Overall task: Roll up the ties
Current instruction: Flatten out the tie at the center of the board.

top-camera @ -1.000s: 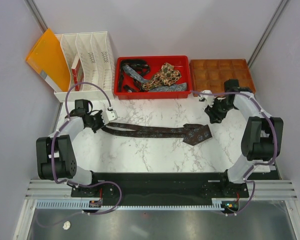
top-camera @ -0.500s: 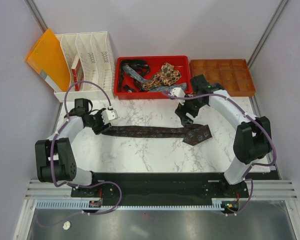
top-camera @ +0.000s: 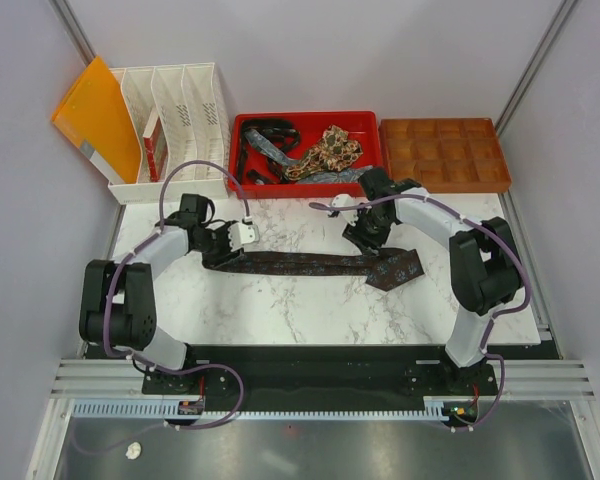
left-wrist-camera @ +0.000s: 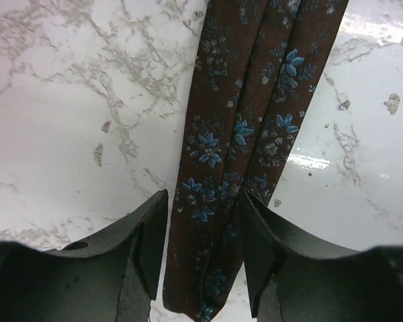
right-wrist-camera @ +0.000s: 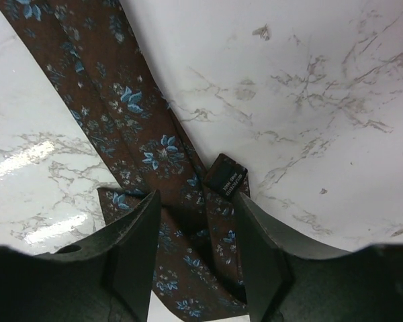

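One dark brown tie (top-camera: 300,263) with blue flowers lies stretched left to right on the marble table (top-camera: 280,310). My left gripper (top-camera: 221,252) is low over its narrow left end. In the left wrist view the tie (left-wrist-camera: 238,121) runs between the fingers and its pointed tip lies inside my left gripper (left-wrist-camera: 203,251); the jaws are open and apart from the cloth. My right gripper (top-camera: 366,238) hovers at the folded wide end. There my right gripper (right-wrist-camera: 196,258) stands open above the tie (right-wrist-camera: 144,141) and its black label (right-wrist-camera: 227,176).
A red tray (top-camera: 305,117) at the back holds several more ties (top-camera: 325,152). A brown compartment tray (top-camera: 445,152) stands to its right. A white file rack (top-camera: 175,120) and an orange folder (top-camera: 95,115) stand at the back left.
My right arm swung left from the brown tray to the tie's wide end. My left gripper slid right along the narrow end and its jaws, shut a second ago, have parted.
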Controlling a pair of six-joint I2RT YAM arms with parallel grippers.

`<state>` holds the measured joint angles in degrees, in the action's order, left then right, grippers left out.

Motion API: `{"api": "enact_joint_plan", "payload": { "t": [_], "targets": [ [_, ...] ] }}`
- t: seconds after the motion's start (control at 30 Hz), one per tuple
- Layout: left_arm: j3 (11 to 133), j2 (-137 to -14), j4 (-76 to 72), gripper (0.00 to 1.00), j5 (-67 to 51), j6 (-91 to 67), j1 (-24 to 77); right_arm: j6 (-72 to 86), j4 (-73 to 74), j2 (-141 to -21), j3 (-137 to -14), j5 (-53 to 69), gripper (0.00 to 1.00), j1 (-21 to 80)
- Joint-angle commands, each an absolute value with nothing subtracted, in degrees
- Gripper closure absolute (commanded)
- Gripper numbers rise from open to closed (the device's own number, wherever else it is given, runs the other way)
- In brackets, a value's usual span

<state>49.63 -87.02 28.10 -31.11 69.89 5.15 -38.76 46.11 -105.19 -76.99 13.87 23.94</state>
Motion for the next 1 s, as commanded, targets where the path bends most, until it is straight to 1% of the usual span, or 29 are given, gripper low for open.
{"api": "enact_joint_plan", "payload": {
  "t": [0.0, 0.1, 0.13, 0.33, 0.4, 0.47, 0.6, 0.77, 0.83, 0.87, 0.97],
  "targets": [
    [50.8, -90.96, 26.89, 0.48, -27.08, 70.57, 5.27, -43.75, 47.9, -105.29, -74.28, 9.15, 0.46, 24.26],
    [50.54, -92.11, 26.89, 0.51, -25.67, 70.84, 4.83, -46.49, 48.08, -104.59, -71.11, 5.55, 0.51, 24.26],
    [50.45, -92.2, 26.89, 0.54, -25.32, 70.58, 4.57, -47.97, 48.42, -104.33, -70.58, 3.71, 0.54, 24.17],
    [50.27, -93.34, 26.81, 0.62, -23.38, 70.49, 4.13, -54.74, 51.94, -100.55, -68.2, 0.35, 0.63, 21.98],
    [50.27, -94.13, 26.72, 0.66, -22.42, 70.49, 4.04, -56.51, 53.61, -99.76, -68.73, -1.58, 0.64, 19.27],
    [50.45, -94.48, 26.81, 0.68, -21.97, 70.49, 3.78, -59.05, 55.19, -99.58, -69.69, -2.54, 0.64, 17.06],
    [50.71, -95.01, 26.72, 0.71, -21.27, 70.66, 3.17, -65.2, 55.99, -99.49, -69.79, -4.82, 0.64, 9.43],
    [50.54, -93.61, 27.07, 0.72, -21.88, 70.93, 2.73, -72.23, 55.99, -101.07, -70.05, -7.12, 0.66, 1.69],
    [50.54, -91.86, 27.77, 0.72, -23.29, 70.84, 2.72, -72.25, 56.25, -102.03, -72.14, -6.34, 0.66, 0.18],
    [50.62, -91.15, 28.56, 0.71, -23.99, 70.49, 2.72, -72.16, 57.9, -102.21, -73.55, -5.2, 0.65, -2.0],
    [50.8, -87.64, 31.01, 0.67, -26.71, 70.05, 2.72, -70.58, 63.43, -102.92, -80.14, 1.56, 0.57, -3.86]
  ]
}}
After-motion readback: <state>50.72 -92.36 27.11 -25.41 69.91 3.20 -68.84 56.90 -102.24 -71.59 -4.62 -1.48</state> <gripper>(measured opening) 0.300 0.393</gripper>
